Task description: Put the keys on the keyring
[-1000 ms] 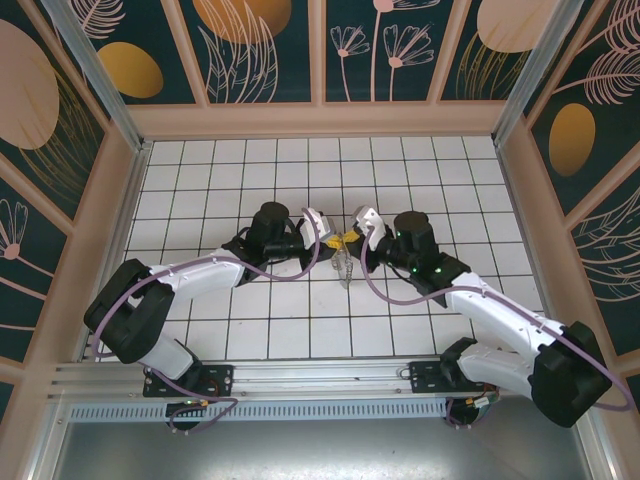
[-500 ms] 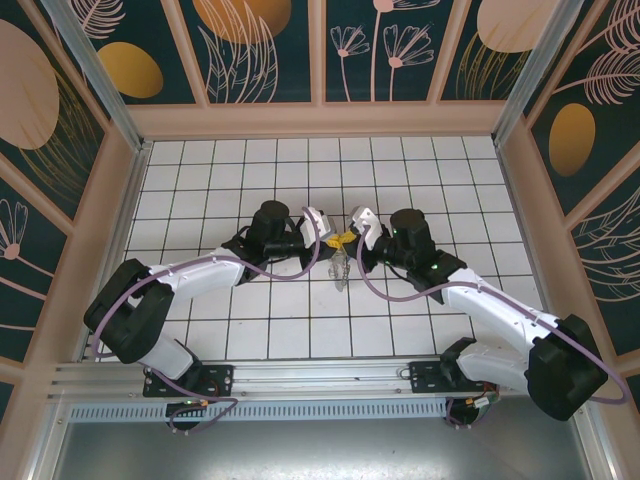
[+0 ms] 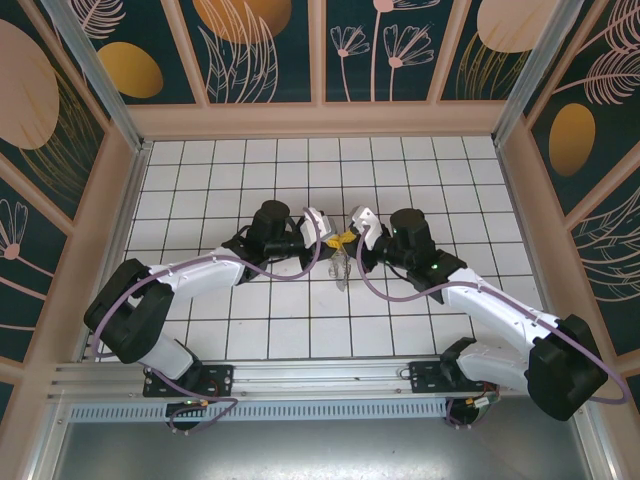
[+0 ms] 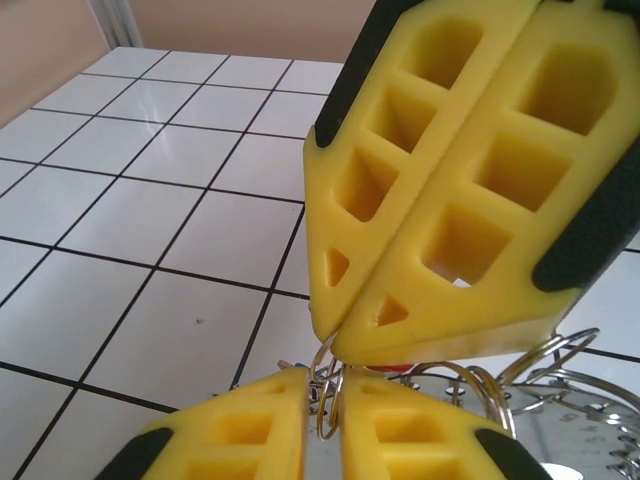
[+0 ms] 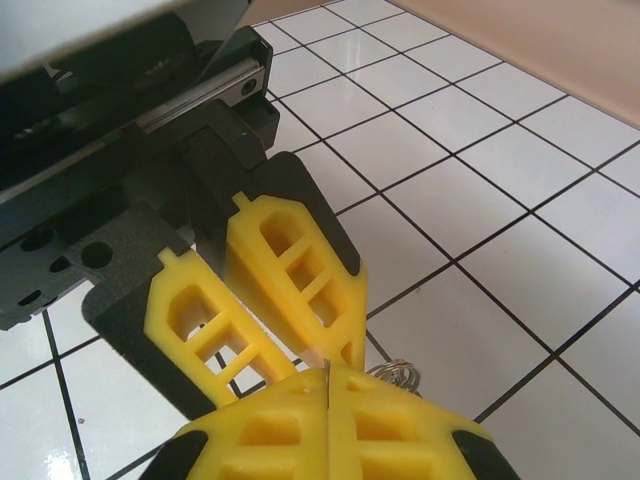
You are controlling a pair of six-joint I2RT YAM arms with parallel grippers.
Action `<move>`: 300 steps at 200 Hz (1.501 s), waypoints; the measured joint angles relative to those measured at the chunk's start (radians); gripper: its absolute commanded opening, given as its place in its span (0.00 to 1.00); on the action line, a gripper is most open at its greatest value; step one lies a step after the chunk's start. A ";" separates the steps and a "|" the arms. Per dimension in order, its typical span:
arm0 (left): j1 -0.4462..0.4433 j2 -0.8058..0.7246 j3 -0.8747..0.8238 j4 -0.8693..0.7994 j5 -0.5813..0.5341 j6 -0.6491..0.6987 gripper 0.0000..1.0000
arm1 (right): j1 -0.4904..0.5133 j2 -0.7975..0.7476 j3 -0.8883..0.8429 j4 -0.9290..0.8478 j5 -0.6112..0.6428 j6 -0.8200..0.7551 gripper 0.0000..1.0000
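The keyring (image 3: 342, 266) hangs mid-table (image 3: 400, 320), just below where the two arms meet nose to nose. The left gripper (image 4: 325, 390) is part open around one of its thin wire loops. The right gripper (image 5: 328, 375) is squeezed fully closed, tip against the loops. Whether it holds anything, I can't tell.

White tiled floor (image 3: 230, 330); floral wall panels (image 3: 250, 50); metal rail (image 3: 300, 372).
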 measured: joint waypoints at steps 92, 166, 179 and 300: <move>0.000 0.002 0.007 -0.009 -0.015 0.015 0.22 | 0.000 -0.001 0.000 0.000 0.014 0.000 0.00; 0.000 0.002 0.009 -0.016 -0.019 0.020 0.19 | 0.000 -0.001 0.000 0.000 0.018 0.000 0.00; 0.000 0.003 0.011 -0.018 -0.019 0.021 0.17 | 0.000 -0.003 0.000 0.000 0.019 0.000 0.00; -0.002 0.014 0.018 0.006 -0.022 0.003 0.00 | 0.006 -0.037 -0.031 0.019 0.126 0.001 0.00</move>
